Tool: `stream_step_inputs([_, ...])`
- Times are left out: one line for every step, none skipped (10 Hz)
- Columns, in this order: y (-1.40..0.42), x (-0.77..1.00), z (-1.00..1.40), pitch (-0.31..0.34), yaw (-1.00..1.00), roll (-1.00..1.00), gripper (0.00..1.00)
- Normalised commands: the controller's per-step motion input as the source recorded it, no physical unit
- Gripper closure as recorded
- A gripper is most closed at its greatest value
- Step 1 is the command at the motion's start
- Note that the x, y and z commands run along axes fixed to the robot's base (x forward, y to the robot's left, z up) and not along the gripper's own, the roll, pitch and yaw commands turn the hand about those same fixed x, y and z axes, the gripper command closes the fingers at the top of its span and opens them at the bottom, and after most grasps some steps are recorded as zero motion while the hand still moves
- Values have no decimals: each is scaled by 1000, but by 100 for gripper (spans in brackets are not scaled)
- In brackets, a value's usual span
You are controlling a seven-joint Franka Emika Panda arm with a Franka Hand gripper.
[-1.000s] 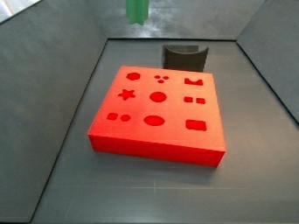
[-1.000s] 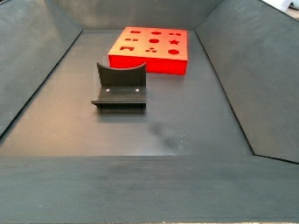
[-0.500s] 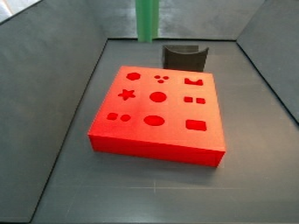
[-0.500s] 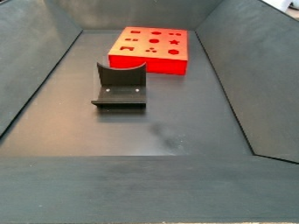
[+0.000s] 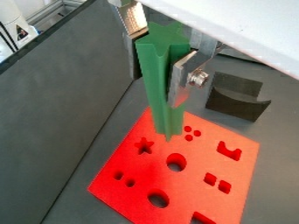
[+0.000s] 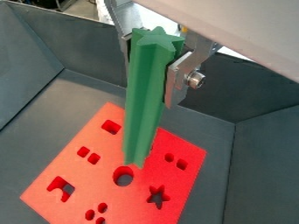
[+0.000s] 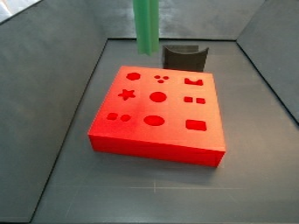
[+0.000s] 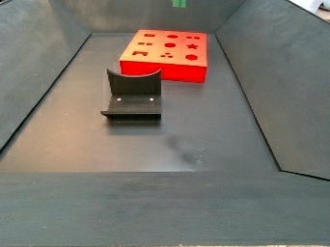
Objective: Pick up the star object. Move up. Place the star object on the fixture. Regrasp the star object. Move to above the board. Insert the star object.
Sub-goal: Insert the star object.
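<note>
The star object (image 5: pixel 160 83), a long matte green peg with ridged, star-section sides, hangs upright, pinched between the flat silver fingers (image 5: pixel 184 79) of the gripper (image 6: pixel 155 66) above the board (image 7: pixel 158 114). The board is a smooth red-orange slab pierced by star, circle, square and crown cut-outs. Since a second ago the peg has dropped lower in a side view (image 7: pixel 146 26). Only both wrist views show the grip; the dark fixture (image 8: pixel 131 94) stands apart on the floor.

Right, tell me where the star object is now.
The star object hangs upright in the air above the board, clamped between the tool's fingers in both wrist views. In a side view only its lower end shows, near the fixture.
</note>
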Motion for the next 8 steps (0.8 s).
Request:
stream_step_inputs([257,-331,-414,-206,-383,-287,100])
stream_step_inputs([0,-340,-517,-157,-663,-244,100])
stream_step_inputs([0,-111,-406,-129,-909,-130,100])
stream_step_inputs([0,-43,-291,-93,-900,-126,100])
stream_step_inputs([54,0,0,-31,-71,-33,100])
stream_step_inputs([20,0,0,0,0,0,100])
stream_step_inputs([29,0,0,0,-14,0,100])
stream_step_inputs([14,0,0,0,-46,0,100])
